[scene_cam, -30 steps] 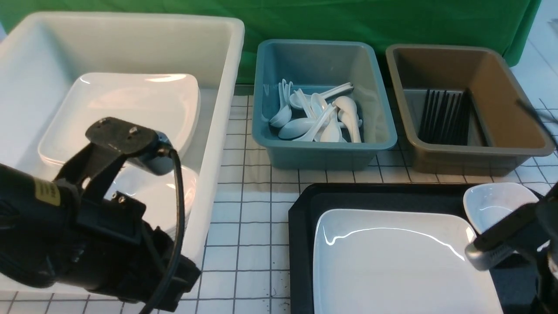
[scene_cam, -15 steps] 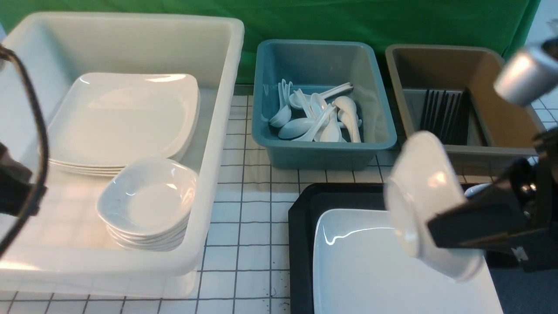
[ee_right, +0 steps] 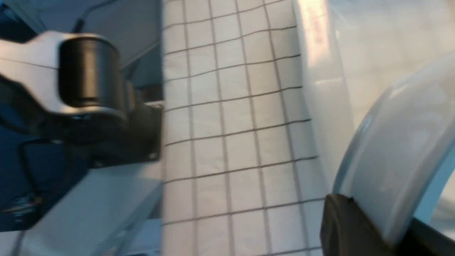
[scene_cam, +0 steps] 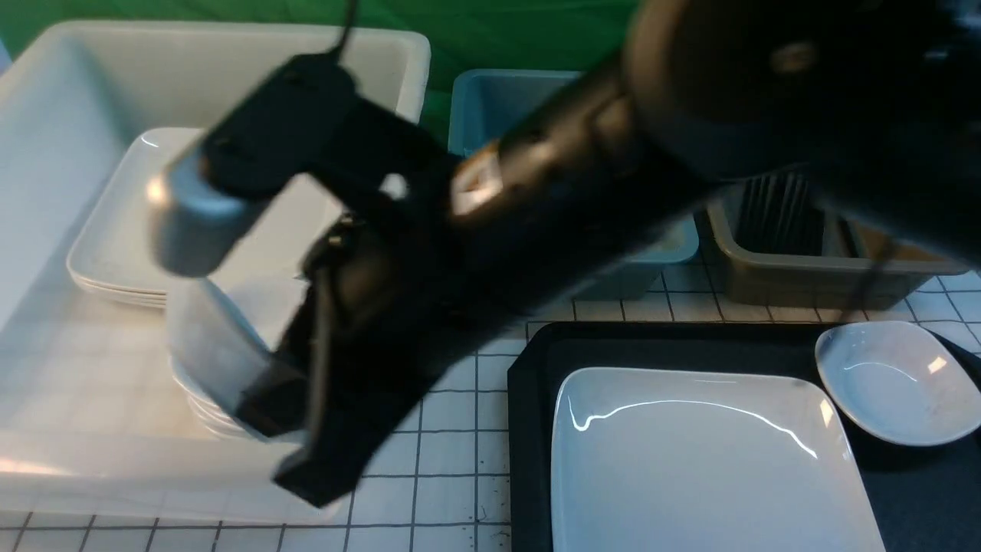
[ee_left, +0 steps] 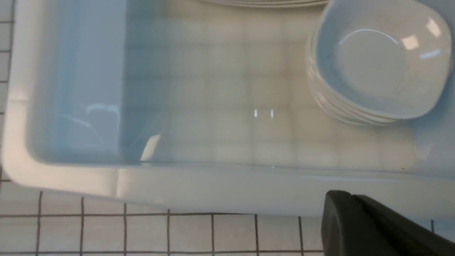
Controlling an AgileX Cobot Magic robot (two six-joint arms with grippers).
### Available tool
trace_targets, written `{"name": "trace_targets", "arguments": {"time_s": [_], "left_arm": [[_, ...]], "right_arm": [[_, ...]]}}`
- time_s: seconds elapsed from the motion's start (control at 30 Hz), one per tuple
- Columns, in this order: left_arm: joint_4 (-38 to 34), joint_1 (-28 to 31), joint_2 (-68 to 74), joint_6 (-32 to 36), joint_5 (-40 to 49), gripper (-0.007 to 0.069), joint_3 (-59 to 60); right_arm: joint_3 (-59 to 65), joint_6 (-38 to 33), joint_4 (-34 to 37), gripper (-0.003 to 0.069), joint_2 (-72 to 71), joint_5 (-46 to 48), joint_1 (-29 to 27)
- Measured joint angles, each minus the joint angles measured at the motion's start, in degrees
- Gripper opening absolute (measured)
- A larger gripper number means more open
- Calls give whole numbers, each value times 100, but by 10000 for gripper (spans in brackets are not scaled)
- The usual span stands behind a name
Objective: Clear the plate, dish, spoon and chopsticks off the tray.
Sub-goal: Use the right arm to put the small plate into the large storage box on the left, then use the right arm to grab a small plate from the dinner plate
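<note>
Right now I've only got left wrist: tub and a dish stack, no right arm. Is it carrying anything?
Observer: Yes. Right wrist view shows the right fingers shut on a dish, tilted, over the tub.
Operator: What's on the tray?
Observer: Front view: the plate and another dish sit on the tray.

The front camera looks forward and down over the counter (scene_cam: pixel 452 429), with the right arm (scene_cam: pixel 536 192) looming close across mid-frame. Both wrist cameras hover near the white tub (ee_left: pixel 177 185), sharing it.
</note>
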Motion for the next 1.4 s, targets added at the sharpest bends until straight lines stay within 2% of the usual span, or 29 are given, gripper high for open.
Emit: {"name": "trace_targets", "arguments": {"time_s": [0.1, 0.2, 0.37, 0.47, 0.57, 0.6, 0.67, 0.73, 0.93, 1.07, 1.17, 1.23, 1.33, 1.37, 1.4], "left_arm": [[-233, 188, 0, 155, 0, 4, 0], [-689, 236, 0, 433, 0, 4, 0], [-856, 236, 0, 474, -18, 4, 0], [-870, 236, 0, 458, -65, 4, 0], [-870, 238, 0, 458, -93, 4, 0], [-870, 238, 0, 458, -93, 4, 0], [-877, 238, 0, 458, -108, 4, 0], [-883, 238, 0, 458, -108, 4, 0], [-896, 238, 0, 456, -189, 4, 0], [-988, 238, 0, 456, -234, 4, 0], [-1030, 238, 0, 456, -234, 4, 0], [-1043, 238, 0, 456, -234, 4, 0], [-1080, 238, 0, 477, -247, 4, 19], [-1086, 238, 0, 477, -248, 4, 20], [-1097, 238, 0, 481, -268, 4, 65]], "right_arm": [[-558, 0, -640, 81, 514, -198, 131], [-1080, 0, -1740, 81, 1293, -603, 219], [-1172, -5, -2398, 97, 1839, -1173, 219], [-1176, -5, -2629, 152, 2154, -1423, 219], [-1188, 3, -2626, 251, 2304, -1481, 230], [-1188, 3, -2626, 257, 2304, -1487, 230], [-1220, 66, -2648, 317, 2315, -1485, 230], [-1226, 142, -2653, 338, 2327, -1411, 230], [-1468, 477, -2711, 360, 1941, -124, 230], [-1783, 733, -2820, 360, 1267, 1138, 230], [-1846, 1108, -3374, 306, 779, 2041, 216], [-1743, 1565, -3805, 218, 447, 2041, 102], [-1438, 2107, -4061, 64, -101, 2041, -308], [-1438, 2143, -4073, 58, -139, 2041, -344], [-1177, 2383, -4112, 31, -470, 2041, -647]]}}
